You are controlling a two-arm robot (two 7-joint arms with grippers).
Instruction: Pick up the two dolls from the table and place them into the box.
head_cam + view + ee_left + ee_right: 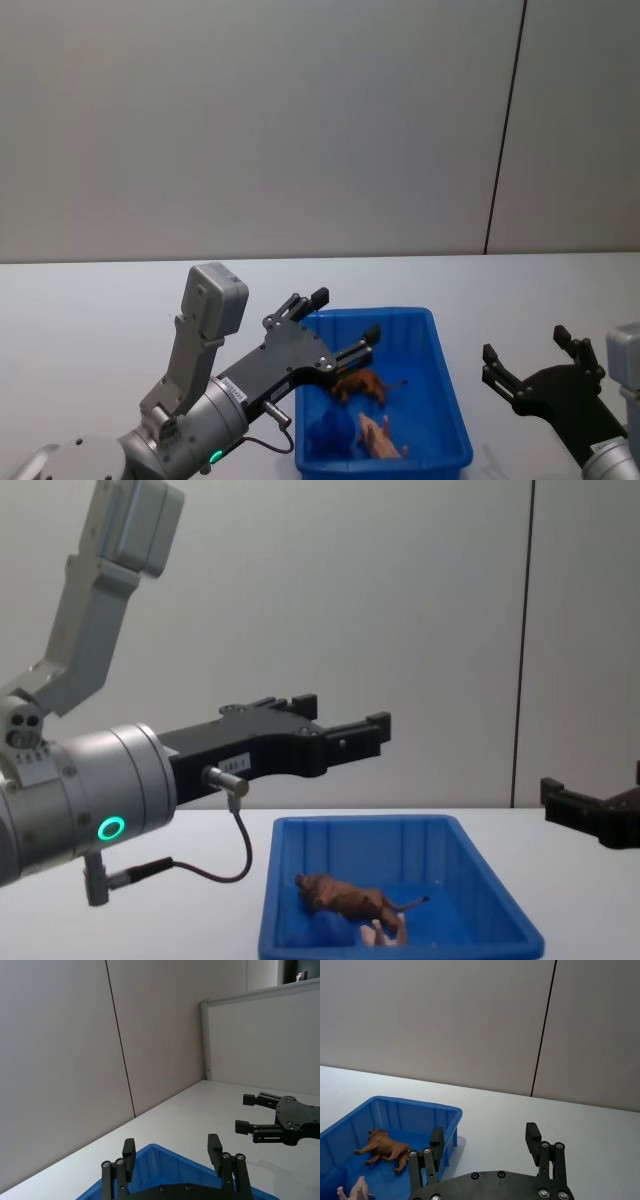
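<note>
The blue box (445, 377) (449, 1112) (500, 875) (150, 1152) rests on the white table (100, 300). Both dolls lie inside it: the brown lion (360, 385) (382, 1147) (340, 894) on its side, and the pale pink one (376, 436) (355, 1192) (380, 935) nearer the front wall. My left gripper (345, 322) (345, 720) (172, 1151) hovers open and empty above the box's left side. My right gripper (525, 355) (485, 1140) (246, 1112) is open and empty to the right of the box, well above the table.
A plain grey wall with a dark vertical seam (505, 125) stands behind the table. A white partition (260, 1040) closes off one side. Bare tabletop (200, 930) lies left of the box and between the box and the right gripper.
</note>
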